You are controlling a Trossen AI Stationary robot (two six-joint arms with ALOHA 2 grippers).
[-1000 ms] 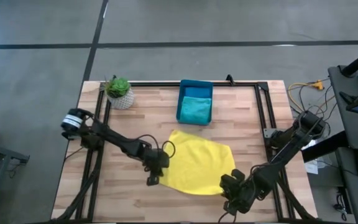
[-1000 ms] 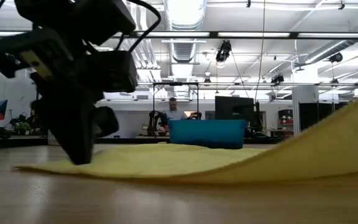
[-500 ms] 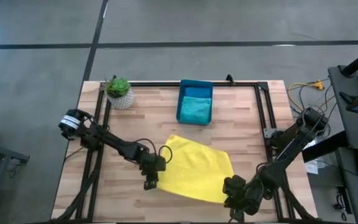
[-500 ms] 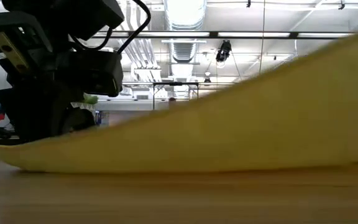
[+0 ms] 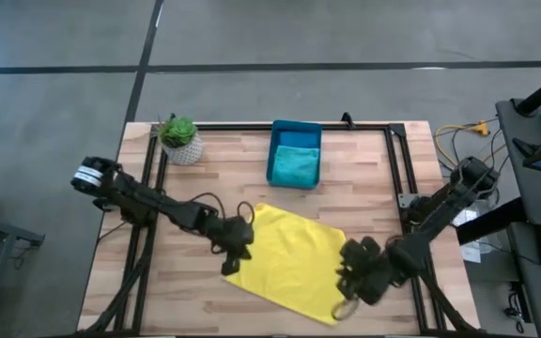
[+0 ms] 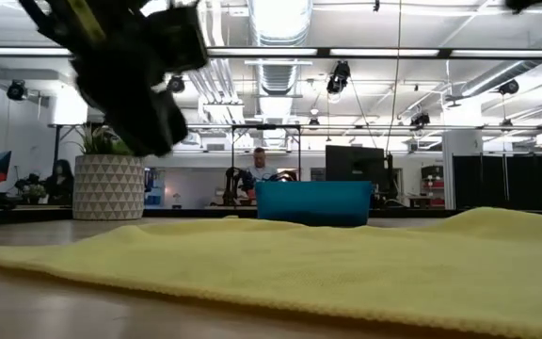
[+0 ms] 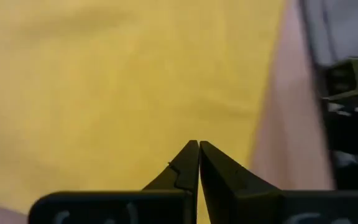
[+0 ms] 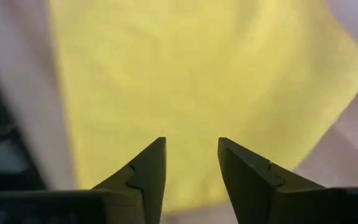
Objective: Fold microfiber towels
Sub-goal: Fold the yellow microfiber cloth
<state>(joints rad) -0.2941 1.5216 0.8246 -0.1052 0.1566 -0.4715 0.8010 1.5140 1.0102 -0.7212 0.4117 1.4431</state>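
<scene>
The yellow towel (image 5: 289,263) lies flat and spread on the wooden table, one corner toward the near edge; it also shows in the low view (image 6: 346,268). My left gripper (image 5: 233,263) is shut and empty over the towel's left edge (image 7: 198,146), raised clear of it in the low view (image 6: 144,104). My right gripper (image 5: 347,284) is open and empty over the towel's right edge (image 8: 191,146). A teal towel (image 5: 294,167) lies folded in the blue bin (image 5: 296,130). The lime green and blue towels are out of view.
The blue bin stands at the table's far middle, and a potted plant (image 5: 179,138) stands at the far left corner. A black frame rail (image 5: 397,178) runs along the table's right side. Bare wood (image 5: 186,300) lies near and left of the towel.
The yellow towel was raised at its right side half a second ago. It now lies flat and spread, its near right corner drawn closer to the near edge. My left gripper has gone up clear of the towel. My right gripper has drawn back a little toward the far edge.
</scene>
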